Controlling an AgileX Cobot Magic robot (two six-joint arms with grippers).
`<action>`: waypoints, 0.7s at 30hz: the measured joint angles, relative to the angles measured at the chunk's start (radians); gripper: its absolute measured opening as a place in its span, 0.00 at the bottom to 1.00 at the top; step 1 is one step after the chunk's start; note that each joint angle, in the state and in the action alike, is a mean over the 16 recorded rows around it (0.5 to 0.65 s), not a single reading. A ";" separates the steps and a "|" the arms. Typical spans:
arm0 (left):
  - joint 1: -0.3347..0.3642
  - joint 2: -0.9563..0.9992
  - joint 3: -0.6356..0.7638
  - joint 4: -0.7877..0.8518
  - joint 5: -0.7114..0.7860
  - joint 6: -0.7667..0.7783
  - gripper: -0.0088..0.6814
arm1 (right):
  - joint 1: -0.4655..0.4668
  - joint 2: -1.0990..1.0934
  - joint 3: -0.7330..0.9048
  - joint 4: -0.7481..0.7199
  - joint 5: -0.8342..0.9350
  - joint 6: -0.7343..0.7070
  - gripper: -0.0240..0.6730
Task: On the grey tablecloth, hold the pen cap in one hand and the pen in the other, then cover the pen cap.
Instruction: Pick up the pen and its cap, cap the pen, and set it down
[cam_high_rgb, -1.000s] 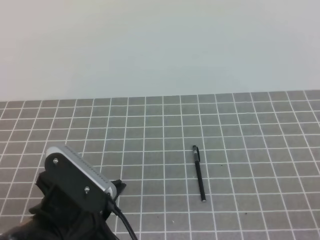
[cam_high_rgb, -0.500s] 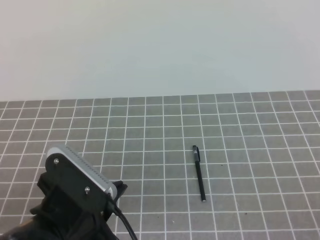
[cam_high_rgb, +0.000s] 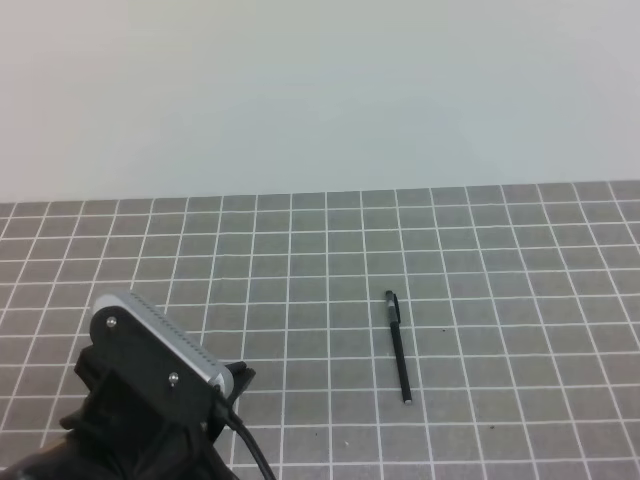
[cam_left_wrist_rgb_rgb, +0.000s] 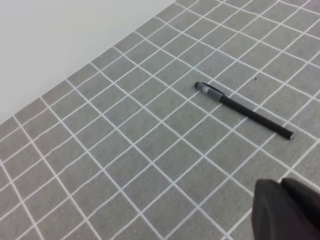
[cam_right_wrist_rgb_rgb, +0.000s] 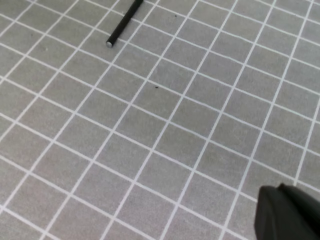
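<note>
The pen (cam_high_rgb: 397, 347) lies alone on the grey tablecloth (cam_high_rgb: 500, 260), right of centre in the high view, and the pen cap (cam_left_wrist_rgb_rgb: 208, 91) appears seated on its far end, so the capping looks finished and the piece set down. From my left wrist view it lies in the upper right of the frame, cap end toward the middle. From my right wrist view only its plain end shows at the top edge. My left gripper (cam_left_wrist_rgb_rgb: 287, 210) sits pressed together at the lower right of its view, holding nothing; my right gripper (cam_right_wrist_rgb_rgb: 290, 212) is likewise closed and empty. Both are well apart from the pen. I judge little remains beyond retreating.
</note>
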 joint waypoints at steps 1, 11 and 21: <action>0.000 0.000 0.000 0.000 -0.002 -0.001 0.01 | 0.000 0.000 0.000 0.000 0.000 0.000 0.04; 0.062 -0.053 0.001 0.000 0.005 -0.046 0.01 | 0.000 0.000 0.000 0.001 0.002 0.000 0.04; 0.364 -0.243 0.002 0.000 0.188 -0.105 0.01 | 0.000 0.000 0.000 0.002 0.004 0.000 0.04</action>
